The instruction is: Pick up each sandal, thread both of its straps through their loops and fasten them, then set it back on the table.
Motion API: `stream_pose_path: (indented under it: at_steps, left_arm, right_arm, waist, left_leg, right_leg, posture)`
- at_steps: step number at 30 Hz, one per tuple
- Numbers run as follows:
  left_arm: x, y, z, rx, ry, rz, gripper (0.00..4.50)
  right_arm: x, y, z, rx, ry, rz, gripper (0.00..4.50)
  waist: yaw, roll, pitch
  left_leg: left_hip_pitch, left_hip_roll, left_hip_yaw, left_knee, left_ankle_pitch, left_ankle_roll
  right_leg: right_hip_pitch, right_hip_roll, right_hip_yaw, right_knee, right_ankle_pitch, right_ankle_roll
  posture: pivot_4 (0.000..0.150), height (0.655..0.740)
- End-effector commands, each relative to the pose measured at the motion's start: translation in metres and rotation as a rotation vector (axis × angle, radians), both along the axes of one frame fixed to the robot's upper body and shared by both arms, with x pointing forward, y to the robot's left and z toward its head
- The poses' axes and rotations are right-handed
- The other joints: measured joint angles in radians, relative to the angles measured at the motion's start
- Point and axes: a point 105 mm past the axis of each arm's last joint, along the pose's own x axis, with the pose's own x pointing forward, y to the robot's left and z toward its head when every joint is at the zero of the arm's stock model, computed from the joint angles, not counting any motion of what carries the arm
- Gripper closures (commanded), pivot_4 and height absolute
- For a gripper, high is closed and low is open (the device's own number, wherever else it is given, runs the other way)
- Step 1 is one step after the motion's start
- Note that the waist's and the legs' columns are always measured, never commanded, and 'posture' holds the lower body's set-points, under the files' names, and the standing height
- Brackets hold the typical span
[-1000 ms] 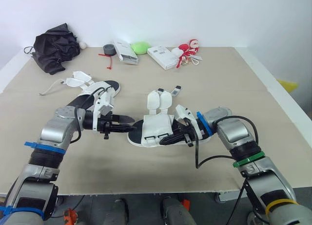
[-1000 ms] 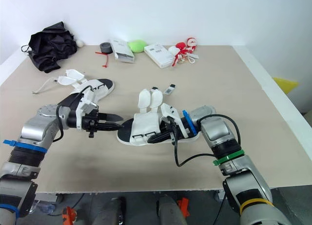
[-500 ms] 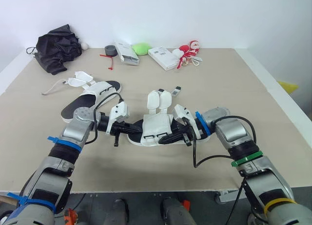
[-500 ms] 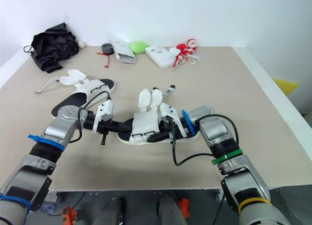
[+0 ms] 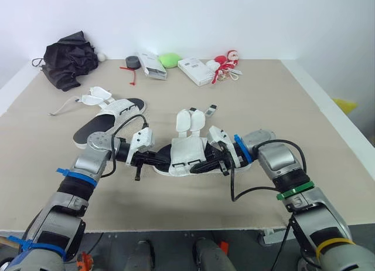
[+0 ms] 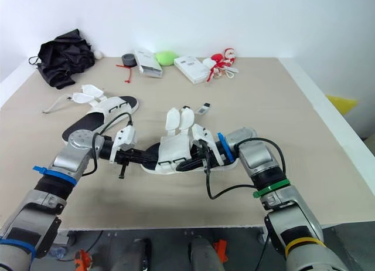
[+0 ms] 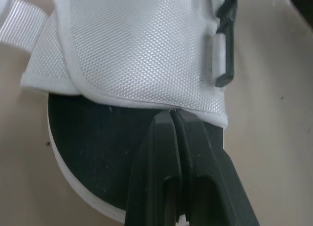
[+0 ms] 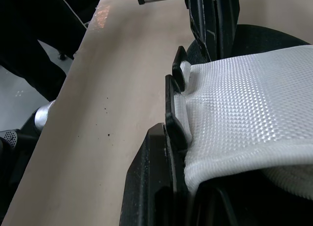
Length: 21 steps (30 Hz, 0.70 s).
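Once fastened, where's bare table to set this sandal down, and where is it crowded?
Widest bare patch: the right side of the beige table, from the white strapped sandal in the centre out to the edge. Also bare: the near strip before it. Crowded: the far edge, black cloth bundle to red-and-white toy, and the left, by the second white sandal.

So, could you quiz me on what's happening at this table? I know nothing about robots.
1. True or false: the left gripper and the right gripper both reach the centre sandal.
2. What lies in the table's far left corner? A) a black bag B) a laptop C) a kettle
3. How many sandals are on the table?

Key: 1 true; 2 A; 3 two, counting the other sandal.
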Motion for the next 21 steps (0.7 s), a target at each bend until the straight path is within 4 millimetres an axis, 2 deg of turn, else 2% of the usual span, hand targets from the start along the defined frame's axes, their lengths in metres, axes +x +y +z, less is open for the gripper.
stream_pose_path:
  at_steps: [1,3,4,7,9,11,15,21]
  left_arm:
    - [-0.007,0.019,-0.053,0.122,0.135,0.083,4.50]
    - [-0.007,0.019,-0.055,0.117,0.137,0.083,4.50]
    - [-0.007,0.019,-0.056,0.115,0.137,0.083,4.50]
    - [-0.008,0.018,-0.058,0.100,0.135,0.088,4.50]
    - [-0.008,0.017,-0.059,0.096,0.134,0.086,4.50]
    - [-0.008,0.014,-0.058,0.080,0.134,0.082,4.50]
    - [-0.006,0.006,-0.051,0.025,0.129,0.076,4.50]
    - [-0.005,0.004,-0.047,0.016,0.106,0.061,4.50]
  right_arm:
    - [-0.007,-0.025,0.009,-0.019,0.047,-0.017,2.39]
    - [-0.008,-0.035,0.015,-0.016,0.059,-0.041,1.36]
    - [-0.007,-0.040,0.020,-0.007,0.073,-0.059,1.11]
    - [0.007,-0.061,0.050,0.052,0.114,-0.173,1.11]
    - [0.019,-0.065,0.064,0.093,0.129,-0.239,1.11]
    - [0.032,-0.064,0.070,0.123,0.136,-0.299,1.11]
    - [0.065,-0.057,0.063,0.115,0.144,-0.455,1.11]
    - [0.077,-0.036,0.048,0.092,0.193,-0.473,1.11]
  waist:
    - [0.002,0.001,-0.001]
    - [0.003,0.001,-0.002]
    - [0.003,0.003,-0.004]
    - [0.003,0.004,-0.005]
    - [0.001,0.006,-0.006]
    - [-0.001,0.008,-0.007]
    - [-0.004,0.007,-0.011]
    - [0.003,0.008,-0.012]
  left_leg:
    - [0.002,0.000,0.000,0.000,0.000,0.000]
    - [0.007,-0.001,0.001,0.000,0.000,0.000]
    - [0.008,-0.001,0.001,0.000,0.000,0.000]
    - [0.009,-0.001,0.001,0.000,0.000,-0.001]
    - [0.009,-0.002,0.003,0.000,0.000,0.000]
    - [0.010,-0.002,0.006,0.000,0.000,0.000]
    - [0.016,-0.001,0.007,0.000,-0.001,-0.002]
    - [0.008,-0.003,0.008,0.000,0.000,0.000]
  right_leg:
    - [0.002,0.000,0.000,0.000,-0.001,-0.002]
    - [0.007,-0.002,0.000,0.000,-0.003,-0.004]
    - [0.008,-0.002,0.000,0.000,-0.003,-0.005]
    - [0.008,-0.003,0.001,0.000,-0.003,-0.005]
    - [0.007,-0.004,0.002,0.000,-0.002,-0.005]
    - [0.006,-0.005,0.003,0.000,-0.002,-0.006]
    - [0.007,-0.005,0.003,-0.001,-0.002,-0.006]
    - [0.007,-0.006,0.004,-0.002,-0.003,-0.004]
  posture:
    - [0.150,0.7380]
    - [0.150,0.7380]
    - [0.150,0.7380]
    - [0.150,0.7380]
    - [0.150,0.7380]
    - [0.150,0.7380]
    - [0.150,0.7380]
    - [0.150,0.7380]
